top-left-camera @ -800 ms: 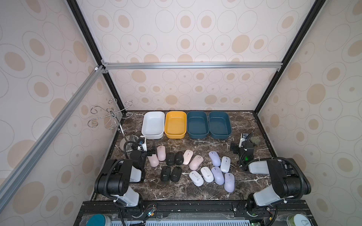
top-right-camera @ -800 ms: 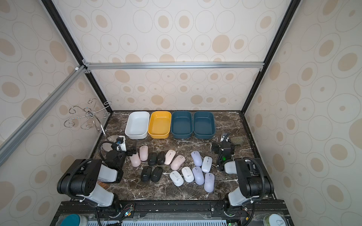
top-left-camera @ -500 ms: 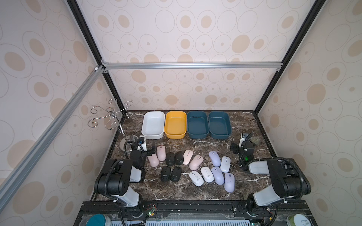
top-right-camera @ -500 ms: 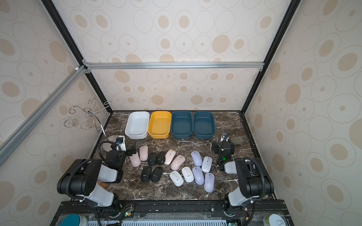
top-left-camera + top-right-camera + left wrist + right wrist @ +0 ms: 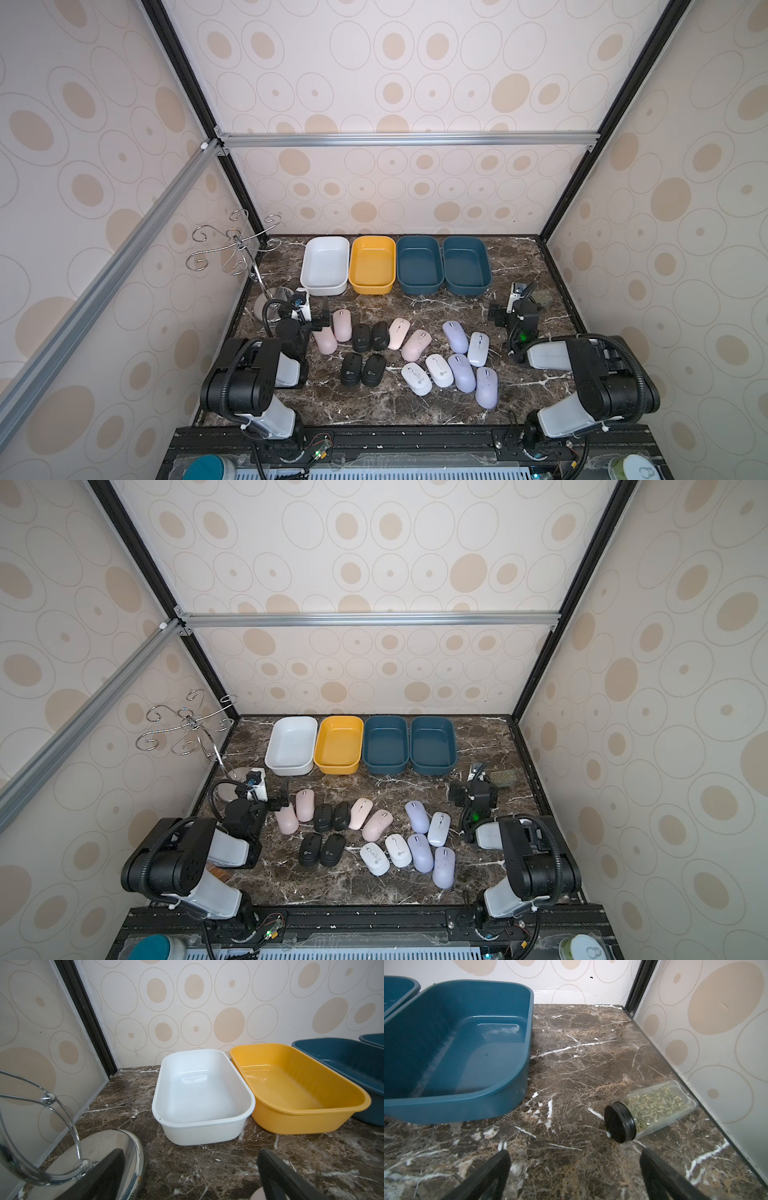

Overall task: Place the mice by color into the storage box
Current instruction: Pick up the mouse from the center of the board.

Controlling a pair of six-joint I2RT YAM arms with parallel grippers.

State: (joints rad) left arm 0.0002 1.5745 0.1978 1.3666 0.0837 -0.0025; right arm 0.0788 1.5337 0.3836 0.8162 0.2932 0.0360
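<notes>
Plainly, all fourteen mice lie on the marble counter (image 5: 395, 407), in a loose band across its middle between the two arms. Four black mice (image 5: 361, 337) form a two-by-two block left of centre. Their long axes run front to back, with the logos at the ends nearer the front edge. Of the four pink mice (image 5: 342, 325), two lie side by side just beside the left gripper (image 5: 191, 1151), also front to back. The other two sit right of the black block, with their far ends leaning toward the right edge. Right of centre, three white mice (image 5: 416, 378) and three lavender mice (image 5: 462, 372) crowd together, wheel ends toward the back edge and most tilted slightly left. Along the back edge a white box (image 5: 325, 286), a yellow box (image 5: 372, 289) and two blue boxes (image 5: 419, 289) stand side by side in a row, long axes front to back. The left gripper and the right gripper (image 5: 574, 1152) both have their fingers spread wide with nothing between them. A jar of green flakes (image 5: 654, 1107) lies on its side near the right edge. A chrome hook stand (image 5: 237, 249) rises by the left edge toward the back.
</notes>
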